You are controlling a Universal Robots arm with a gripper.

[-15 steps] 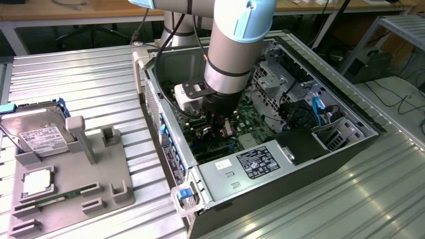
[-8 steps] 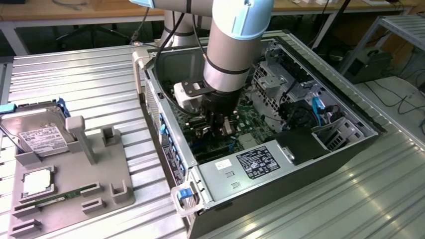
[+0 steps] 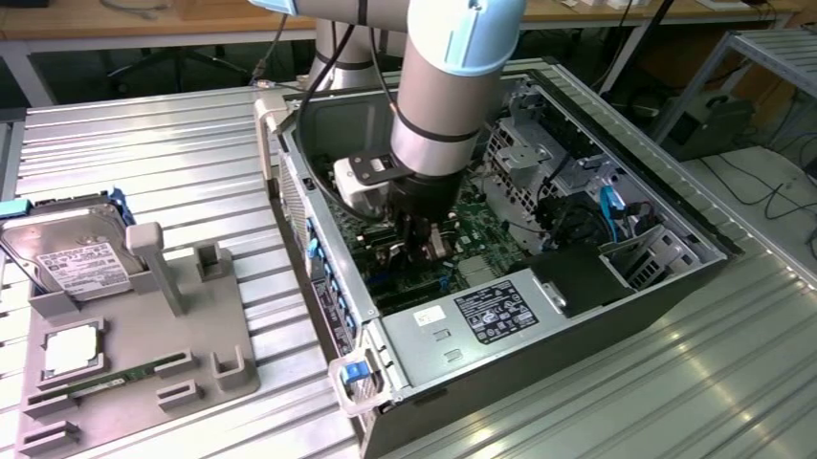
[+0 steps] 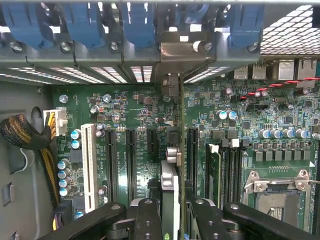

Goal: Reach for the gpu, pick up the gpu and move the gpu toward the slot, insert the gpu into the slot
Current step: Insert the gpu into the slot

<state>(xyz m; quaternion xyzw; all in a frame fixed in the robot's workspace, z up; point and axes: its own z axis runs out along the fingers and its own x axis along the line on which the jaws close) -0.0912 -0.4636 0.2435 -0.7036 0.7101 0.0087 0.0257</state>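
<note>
Dark gpu [image 4: 181, 150] in one gripper [image 4: 175, 212]

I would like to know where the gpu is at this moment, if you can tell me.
The gpu stands on edge between the gripper fingers, inside the open computer case, directly above the motherboard's black expansion slots.

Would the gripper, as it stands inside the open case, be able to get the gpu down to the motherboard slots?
Probably yes. The gripper holds the gpu edge-on directly above the motherboard, and nothing seems to lie between the card and the long dark slots beneath it.
</note>
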